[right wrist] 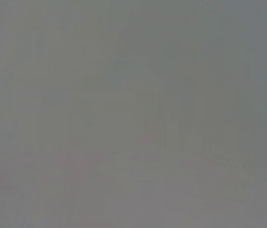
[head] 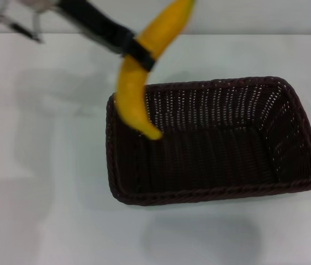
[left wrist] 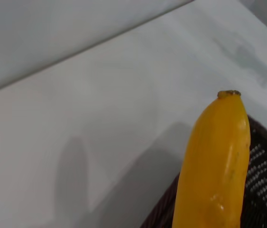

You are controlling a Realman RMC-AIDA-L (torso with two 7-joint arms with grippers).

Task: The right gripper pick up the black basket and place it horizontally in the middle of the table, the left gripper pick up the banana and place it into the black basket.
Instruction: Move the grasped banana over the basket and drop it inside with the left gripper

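The black basket point(head: 216, 143) lies lengthwise across the middle of the white table point(head: 39, 165), open side up and with nothing inside. Above its left rim hangs the yellow banana point(head: 138, 83), held near its middle by my left gripper point(head: 140, 53), whose black fingers are shut on it. The banana's lower tip dips just inside the basket's left end. In the left wrist view the banana point(left wrist: 216, 166) fills the foreground over the basket's rim point(left wrist: 261, 156). My right gripper is out of view; its wrist view shows only plain grey.
Bare white tabletop surrounds the basket on the left, front and back. The table's far edge meets a grey wall point(head: 254, 14) at the top of the head view.
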